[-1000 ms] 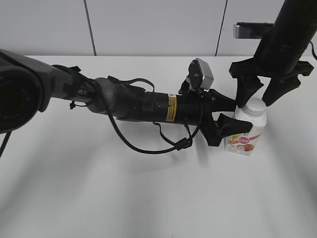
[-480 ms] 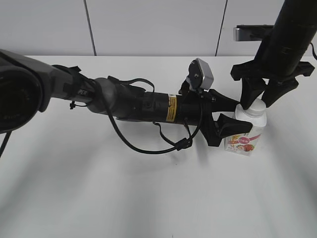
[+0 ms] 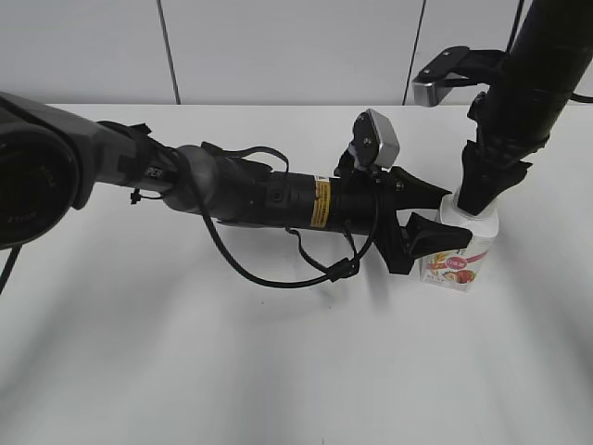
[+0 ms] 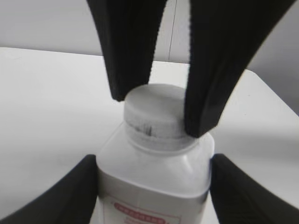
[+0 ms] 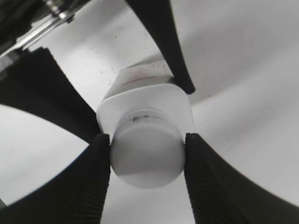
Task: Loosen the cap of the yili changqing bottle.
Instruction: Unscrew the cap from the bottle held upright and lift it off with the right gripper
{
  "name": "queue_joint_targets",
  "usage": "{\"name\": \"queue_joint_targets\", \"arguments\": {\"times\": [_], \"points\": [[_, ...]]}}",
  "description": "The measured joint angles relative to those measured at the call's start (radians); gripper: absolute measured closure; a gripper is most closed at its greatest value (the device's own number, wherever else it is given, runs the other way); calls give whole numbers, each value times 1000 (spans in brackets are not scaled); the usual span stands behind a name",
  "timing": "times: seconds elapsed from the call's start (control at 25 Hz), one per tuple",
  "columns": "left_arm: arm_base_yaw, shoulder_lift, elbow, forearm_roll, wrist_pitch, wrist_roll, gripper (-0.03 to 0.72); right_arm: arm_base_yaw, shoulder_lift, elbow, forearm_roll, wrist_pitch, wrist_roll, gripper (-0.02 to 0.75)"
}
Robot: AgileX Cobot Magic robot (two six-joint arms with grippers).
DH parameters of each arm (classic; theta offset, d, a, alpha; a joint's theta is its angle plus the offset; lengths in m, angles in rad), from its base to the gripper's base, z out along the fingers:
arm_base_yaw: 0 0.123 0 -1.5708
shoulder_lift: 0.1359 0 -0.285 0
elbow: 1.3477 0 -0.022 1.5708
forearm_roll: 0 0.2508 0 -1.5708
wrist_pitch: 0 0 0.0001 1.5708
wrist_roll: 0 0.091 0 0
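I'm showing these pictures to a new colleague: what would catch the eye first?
Two black grippers meeting on one small bottle at the right of the white table. The left gripper clamps its body from the side, while the right gripper comes from above, jaws closed on the white cap.

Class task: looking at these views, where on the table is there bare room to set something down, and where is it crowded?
Bare table lies in front of the left arm, and a strip behind it up to the wall. Crowded at the right: both grippers close on the bottle and its cap.
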Motion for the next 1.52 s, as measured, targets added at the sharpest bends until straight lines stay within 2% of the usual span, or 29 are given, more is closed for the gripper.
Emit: {"name": "queue_joint_targets", "arguments": {"times": [0.08, 0.16, 0.44, 0.52, 0.68, 0.84, 1.16, 1.32, 1.52], "points": [[0, 0, 0, 1, 0, 0, 241, 0, 0, 0, 1, -2, -144, 350], [0, 0, 0, 1, 0, 1, 243, 0, 0, 0, 3, -6, -210, 350], [0, 0, 0, 1, -1, 1, 244, 0, 7, -22, 11, 17, -214, 351], [0, 0, 0, 1, -2, 0, 244, 0, 12, -39, 13, 32, -171, 323], [0, 0, 0, 2, -2, 0, 244, 0, 12, -74, 28, 32, -122, 201], [0, 0, 0, 10, -3, 0, 244, 0, 12, -104, 28, 34, 14, 167], [0, 0, -1, 17, -5, 0, 245, 0, 12, -142, 23, 36, 637, 161], [0, 0, -2, 19, -6, 0, 246, 0, 12, -111, 23, 36, 755, 161], [0, 0, -3, 21, -6, 0, 246, 0, 12, -11, 36, 35, 801, 161]]}}
